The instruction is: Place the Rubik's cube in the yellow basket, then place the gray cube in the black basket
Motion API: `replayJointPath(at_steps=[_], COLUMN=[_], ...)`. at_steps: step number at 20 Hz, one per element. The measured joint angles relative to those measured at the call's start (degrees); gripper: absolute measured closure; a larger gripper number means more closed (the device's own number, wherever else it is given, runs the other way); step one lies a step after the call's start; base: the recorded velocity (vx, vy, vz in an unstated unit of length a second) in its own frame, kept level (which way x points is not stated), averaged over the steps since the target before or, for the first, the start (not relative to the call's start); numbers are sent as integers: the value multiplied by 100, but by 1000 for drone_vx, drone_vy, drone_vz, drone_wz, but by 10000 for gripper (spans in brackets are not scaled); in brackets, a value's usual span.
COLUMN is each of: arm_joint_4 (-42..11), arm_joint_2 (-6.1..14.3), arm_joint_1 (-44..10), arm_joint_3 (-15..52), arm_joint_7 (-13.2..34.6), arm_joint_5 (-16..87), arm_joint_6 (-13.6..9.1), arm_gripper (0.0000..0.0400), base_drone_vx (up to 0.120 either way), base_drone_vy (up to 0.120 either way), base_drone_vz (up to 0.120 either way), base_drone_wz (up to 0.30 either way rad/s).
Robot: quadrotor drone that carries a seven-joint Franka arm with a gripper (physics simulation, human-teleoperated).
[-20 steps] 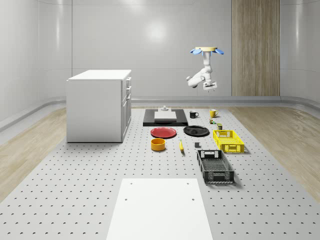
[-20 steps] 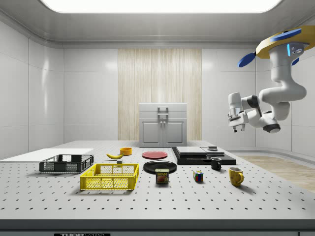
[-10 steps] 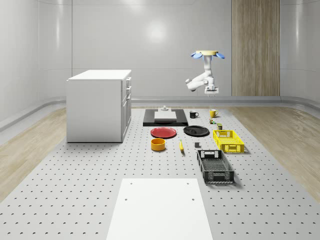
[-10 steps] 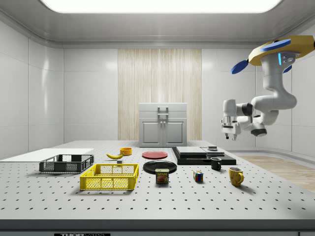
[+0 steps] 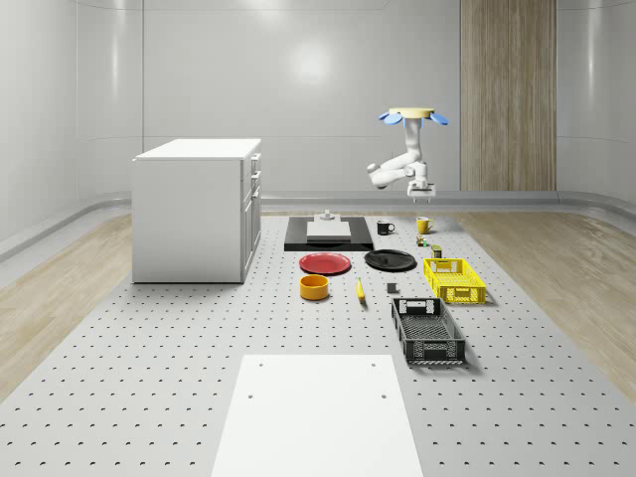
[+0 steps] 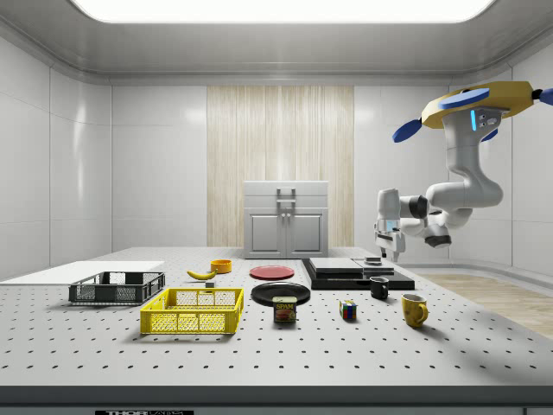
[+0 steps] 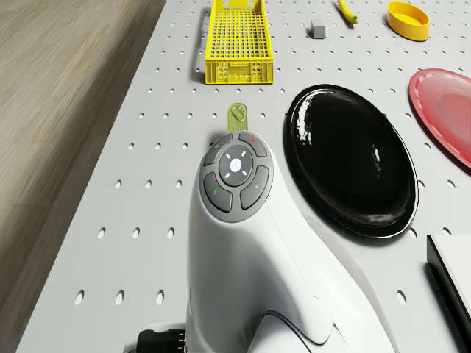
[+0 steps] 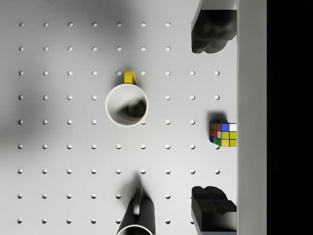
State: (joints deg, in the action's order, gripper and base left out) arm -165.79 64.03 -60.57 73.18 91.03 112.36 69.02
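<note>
Since the earlier frames the drone (image 6: 473, 102) has been carried lower and toward the side view's left, and hovers above the table's (image 5: 149, 397) far end. In the wrist view the gripper (image 8: 213, 122) is spread wide and empty above the table, the Rubik's cube (image 8: 223, 134) seen between its fingers (image 8: 211, 30), the yellow mug (image 8: 126, 105) beside. In the side view the cube is seen well below, right of the yellow basket (image 6: 193, 311).

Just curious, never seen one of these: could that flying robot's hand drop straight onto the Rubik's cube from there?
Probably not. The hand hangs open off to the side view's right of the Rubik's cube, with nothing between them. The yellow mug stands apart.
</note>
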Motion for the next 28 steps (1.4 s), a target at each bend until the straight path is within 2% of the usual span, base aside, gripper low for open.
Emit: replayJointPath(at_steps=[5,14,17,22,26,28], arm_joint_4=[10,29,34,43,50,53], arm_joint_2=[150,406,487,618,719,768], arm_joint_1=[-65,-156,-183,-224,-254,-269], arm_joint_3=[55,138,162,199,226,239], arm_joint_7=[58,144,169,208,236,250], arm_joint_5=[-77,-210,-252,-319,-369,-393], arm_joint_6=[127,357,431,551,645,690], arm_gripper=[0,0,0,0,0,0], base_drone_vx=[120,120,120,120,110,0], base_drone_vy=[-56,0,-93,0,-40,0], base_drone_vz=[-120,-120,-120,-120,-20,0], base_drone_wz=[0,0,0,0,0,0])
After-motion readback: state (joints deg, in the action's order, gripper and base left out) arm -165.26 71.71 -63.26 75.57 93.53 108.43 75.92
